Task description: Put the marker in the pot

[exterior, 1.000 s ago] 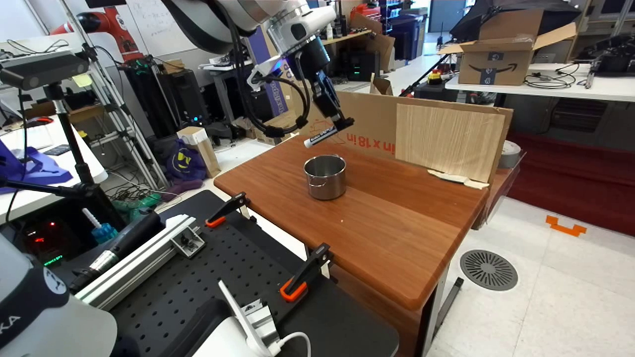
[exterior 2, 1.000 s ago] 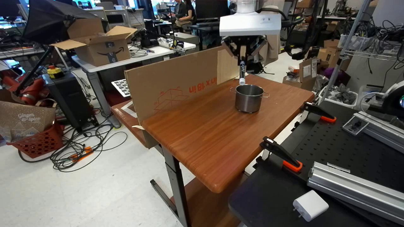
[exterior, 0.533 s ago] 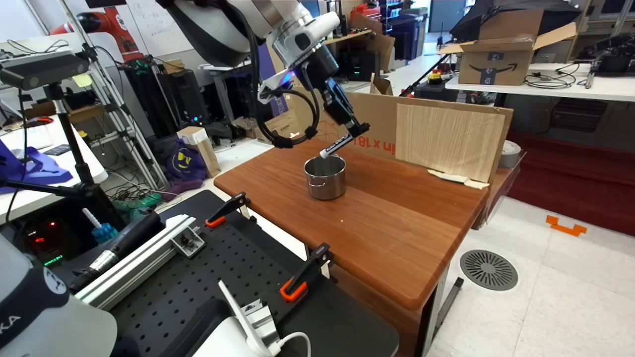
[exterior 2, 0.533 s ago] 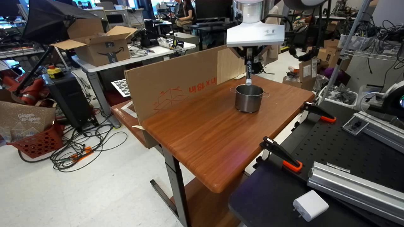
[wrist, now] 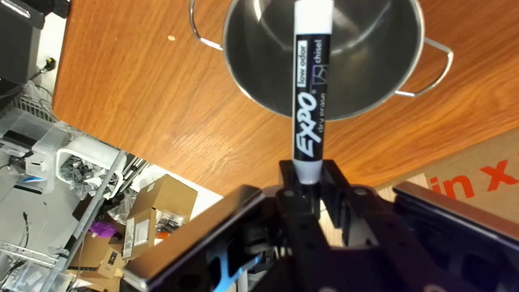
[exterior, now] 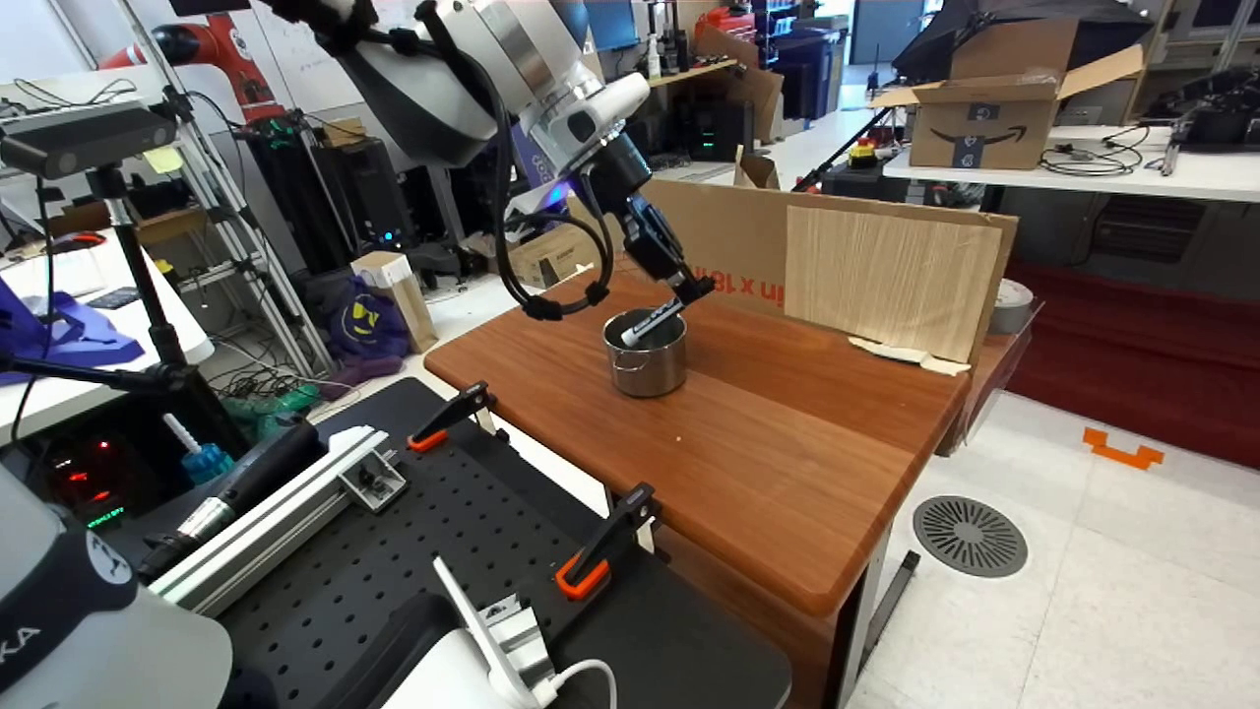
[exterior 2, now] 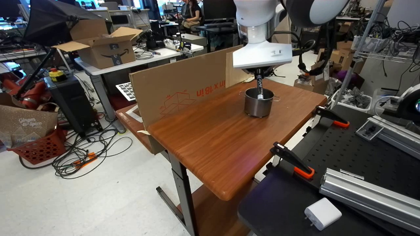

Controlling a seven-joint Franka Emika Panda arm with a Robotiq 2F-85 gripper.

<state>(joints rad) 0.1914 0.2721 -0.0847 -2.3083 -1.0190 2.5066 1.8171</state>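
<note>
- in an exterior view, the marker (exterior: 655,321) slants at the mouth of the pot (exterior: 646,374); i cannot tell if its tip is below the rim.
- wrist view: the fingers (wrist: 335,182) grasp the marker near one end, the other end over the pot. step looks like placing; next, likely lower a bit and let go, minding the rim.
- in an exterior view, cardboard (exterior 2: 197,82) and clamps (exterior 2: 292,158) stand at edges of the surface (exterior 2: 210,141); neither seems in the way.

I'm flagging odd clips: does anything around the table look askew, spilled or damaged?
Three small things: red lettering on the cardboard panel reads upside down in both exterior views; a ragged strip at its foot looks torn; and a pale speck, perhaps a crumb, marks the tabletop near the steel pot. No spill shows.
</note>
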